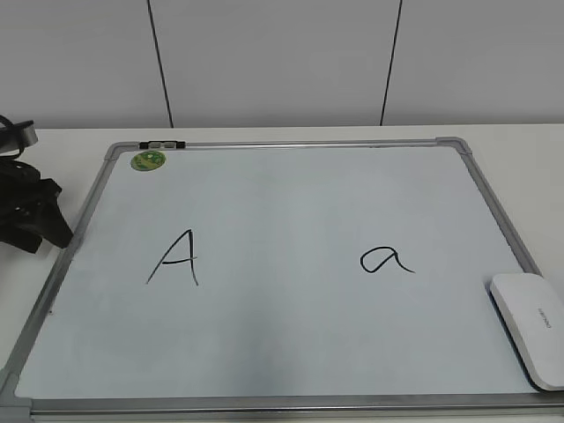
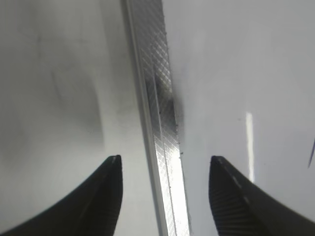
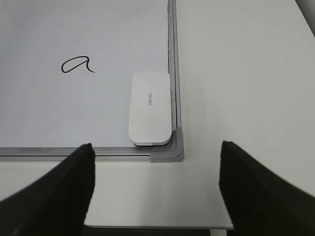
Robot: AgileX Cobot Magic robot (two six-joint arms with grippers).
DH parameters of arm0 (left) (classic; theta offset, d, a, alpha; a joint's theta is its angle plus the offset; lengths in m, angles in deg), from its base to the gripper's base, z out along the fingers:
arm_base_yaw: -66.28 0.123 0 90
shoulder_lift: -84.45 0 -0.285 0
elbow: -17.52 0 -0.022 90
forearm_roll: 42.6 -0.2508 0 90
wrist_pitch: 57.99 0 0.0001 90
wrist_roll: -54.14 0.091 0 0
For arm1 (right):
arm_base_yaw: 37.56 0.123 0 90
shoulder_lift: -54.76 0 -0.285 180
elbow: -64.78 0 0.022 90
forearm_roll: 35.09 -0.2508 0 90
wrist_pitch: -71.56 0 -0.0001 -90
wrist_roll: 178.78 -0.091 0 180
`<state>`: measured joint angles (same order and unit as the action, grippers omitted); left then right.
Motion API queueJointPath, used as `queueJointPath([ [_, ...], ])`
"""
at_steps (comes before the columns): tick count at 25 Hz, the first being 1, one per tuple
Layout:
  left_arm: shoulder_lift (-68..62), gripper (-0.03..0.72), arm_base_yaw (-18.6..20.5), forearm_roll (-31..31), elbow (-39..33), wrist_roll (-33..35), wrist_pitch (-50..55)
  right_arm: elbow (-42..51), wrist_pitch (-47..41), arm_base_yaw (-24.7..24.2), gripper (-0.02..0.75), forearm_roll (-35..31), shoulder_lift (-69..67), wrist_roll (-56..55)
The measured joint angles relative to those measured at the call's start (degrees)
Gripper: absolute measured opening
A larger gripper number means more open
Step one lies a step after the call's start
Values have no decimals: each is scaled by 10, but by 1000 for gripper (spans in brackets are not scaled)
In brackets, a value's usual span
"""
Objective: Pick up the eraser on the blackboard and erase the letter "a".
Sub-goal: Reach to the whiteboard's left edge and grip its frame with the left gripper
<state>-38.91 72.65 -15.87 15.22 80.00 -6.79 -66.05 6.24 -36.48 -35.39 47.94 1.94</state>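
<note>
White fills nearly everything here: the table point(image 1: 291, 134), and lying flat on it the blackboard point(image 1: 291, 339), really a white dry-erase surface in a grey metal frame point(image 3: 173, 59) with a green sticker point(image 1: 148, 160) near its far left corner. Two marks sit on it, well apart: a tall capital "A" point(image 1: 175, 258) on the left half and the letter "a" point(image 1: 385, 260) on the right, a small black loop with a tail.

The eraser point(image 1: 531, 327) lies in the board's near right corner, one long side tight against the frame, apparently overlapping it a little, near the "a" but not touching it.

The left gripper point(image 2: 165, 169) hangs over the board's left frame with its fingers spread wide, holding nothing. The right gripper point(image 3: 156, 157) hovers just off the near right corner, fingers wide too, empty, the eraser straight ahead of it.

Nothing is picked up yet. What worries me is the frame: a finger coming down on that side has almost no gap beside the eraser and could land on the metal, skidding or tipping the smooth plastic block. A shallow pinch may let it slip. And a wipe that strays left would threaten the capital.
</note>
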Motion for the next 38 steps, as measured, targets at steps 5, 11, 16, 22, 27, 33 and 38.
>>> queueJointPath([
  [5, -12, 395, 0, 8, 5, 1, -5, 0, 0, 0, 586, 0, 0, 0],
  [11, -38, 361, 0, 9, 32, 2, 13, 0, 0, 0, 587, 0, 0, 0],
  [16, -39, 307, 0, 11, 40, 2, 20, 0, 0, 0, 587, 0, 0, 0],
  [22, -55, 301, 0, 14, 40, 3, 24, 0, 0, 0, 586, 0, 0, 0],
  [27, -66, 285, 0, 14, 44, 3, 24, 0, 0, 0, 587, 0, 0, 0],
  [33, -72, 218, 0, 19, 46, 3, 24, 0, 0, 0, 587, 0, 0, 0],
  [38, -72, 161, 0, 23, 46, 4, 26, 0, 0, 0, 587, 0, 0, 0],
])
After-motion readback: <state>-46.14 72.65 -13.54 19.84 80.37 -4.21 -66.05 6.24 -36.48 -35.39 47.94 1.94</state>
